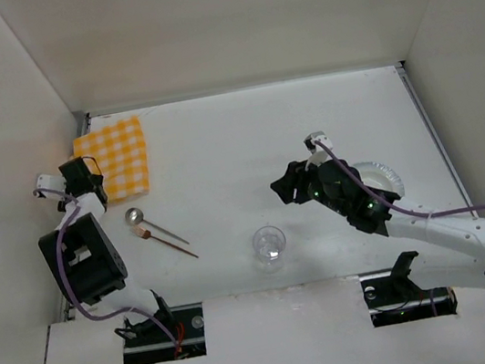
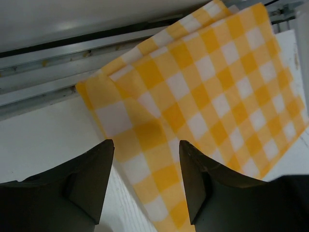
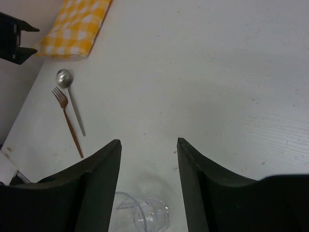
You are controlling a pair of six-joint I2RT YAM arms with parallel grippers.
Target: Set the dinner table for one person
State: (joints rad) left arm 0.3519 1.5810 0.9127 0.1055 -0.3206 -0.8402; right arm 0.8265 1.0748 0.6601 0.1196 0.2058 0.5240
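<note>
The dinner table (image 1: 244, 135) is a wide white surface. At its back left corner lies a folded orange-and-white checked cloth (image 1: 114, 156). My left gripper (image 1: 88, 169) hovers at that cloth's left edge. In the left wrist view its jaws stand open (image 2: 146, 150) over the cloth (image 2: 207, 96) with nothing between them. A spoon (image 1: 134, 217) and a copper fork (image 1: 167, 239) lie side by side at the left. A clear glass (image 1: 269, 244) stands near the front middle. My right gripper (image 1: 278, 185) is open and empty, just beyond the glass (image 3: 145, 215).
A pale round plate (image 1: 387, 176) lies at the right, partly hidden under my right arm. A metal strip (image 2: 58, 58) and white walls border the table. The right wrist view also takes in the spoon (image 3: 64, 77), fork (image 3: 70, 125) and cloth (image 3: 77, 24).
</note>
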